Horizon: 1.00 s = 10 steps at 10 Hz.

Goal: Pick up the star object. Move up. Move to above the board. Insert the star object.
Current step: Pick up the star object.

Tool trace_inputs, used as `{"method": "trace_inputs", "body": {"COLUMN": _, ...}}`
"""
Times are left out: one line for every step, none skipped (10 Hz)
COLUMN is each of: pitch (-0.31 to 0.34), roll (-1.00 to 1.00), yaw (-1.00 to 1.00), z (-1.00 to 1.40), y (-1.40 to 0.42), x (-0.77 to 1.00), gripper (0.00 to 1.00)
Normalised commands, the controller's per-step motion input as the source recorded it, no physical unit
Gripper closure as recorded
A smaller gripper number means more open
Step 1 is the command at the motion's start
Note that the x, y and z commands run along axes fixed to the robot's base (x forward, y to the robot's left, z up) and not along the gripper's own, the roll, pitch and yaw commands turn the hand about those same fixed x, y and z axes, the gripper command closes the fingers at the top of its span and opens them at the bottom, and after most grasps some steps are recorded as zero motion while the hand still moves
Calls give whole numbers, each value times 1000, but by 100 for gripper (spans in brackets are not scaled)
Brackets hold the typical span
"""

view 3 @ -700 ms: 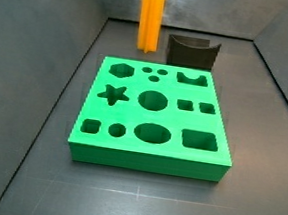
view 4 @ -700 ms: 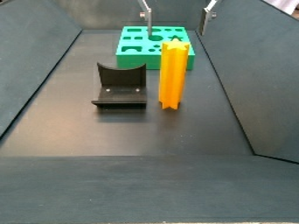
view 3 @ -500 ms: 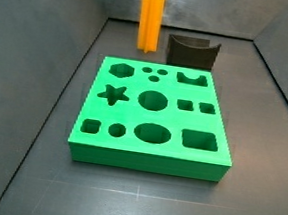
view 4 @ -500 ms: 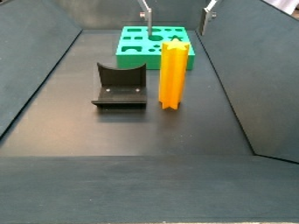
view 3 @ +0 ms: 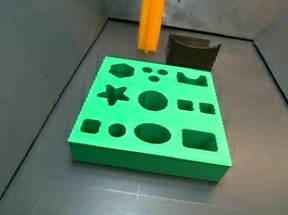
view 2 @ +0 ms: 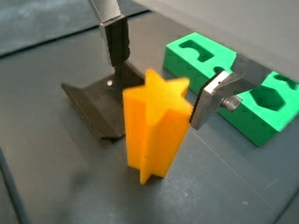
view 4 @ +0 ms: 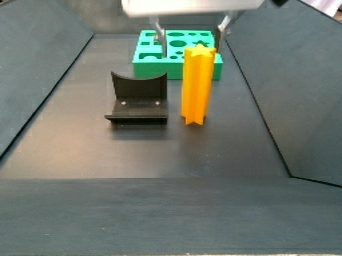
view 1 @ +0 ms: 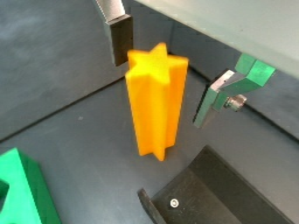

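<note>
End effector (view 1: 167, 72): hanging over the top of the star object (view 1: 156, 103), fingers (view 1: 121, 41) spread wide, one plate on each side of the peg's top, apparently touching neither, though the wrist views leave small gaps hard to judge.

Star object: standing upright on the dark floor (view 4: 160, 150), just beside the fixture (view 4: 136, 98) and well apart from the board (view 3: 152, 119).

Board: lying flat, star hole (view 3: 112, 96) empty.

Risks, as judged:
- plates landing on ridge tips rather than flats, twisting the peg as they are closing;
- an off-centre descent tipping the peg toward the fixture;
- a shallow hold slipping while lifting.
</note>
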Motion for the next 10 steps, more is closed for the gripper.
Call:
{"method": "trace_inputs", "body": {"pitch": 31, "roll": 0, "yaw": 320, "z": -377, "y": 0, "x": 0, "gripper": 0}}
{"method": "trace_inputs", "body": {"pitch": 4, "roll": 0, "yaw": 146, "z": -286, "y": 0, "x": 0, "gripper": 0}}
{"method": "trace_inputs", "body": {"pitch": 0, "roll": 0, "yaw": 94, "z": -223, "y": 0, "x": -140, "gripper": 0}}
{"method": "trace_inputs", "body": {"pitch": 0, "roll": 0, "yaw": 157, "z": -240, "y": 20, "x": -283, "gripper": 0}}
{"method": "trace_inputs", "body": {"pitch": 0, "roll": 0, "yaw": 274, "z": -220, "y": 54, "x": -357, "gripper": 0}}
{"method": "trace_inputs", "body": {"pitch": -11, "roll": -16, "yaw": 311, "z": -169, "y": 49, "x": -306, "gripper": 0}}
{"method": "trace_inputs", "body": {"pitch": 0, "roll": -14, "yaw": 146, "z": -89, "y": 0, "x": -46, "gripper": 0}}
{"method": "trace_inputs", "body": {"pitch": 0, "roll": -20, "yaw": 0, "z": 0, "y": 0, "x": 0, "gripper": 0}}
{"method": "trace_inputs", "body": {"pitch": 0, "roll": -7, "yaw": 197, "z": -160, "y": 211, "x": 0, "gripper": 0}}
{"method": "trace_inputs", "body": {"pitch": 0, "roll": -16, "yaw": 486, "z": -131, "y": 237, "x": 0, "gripper": 0}}
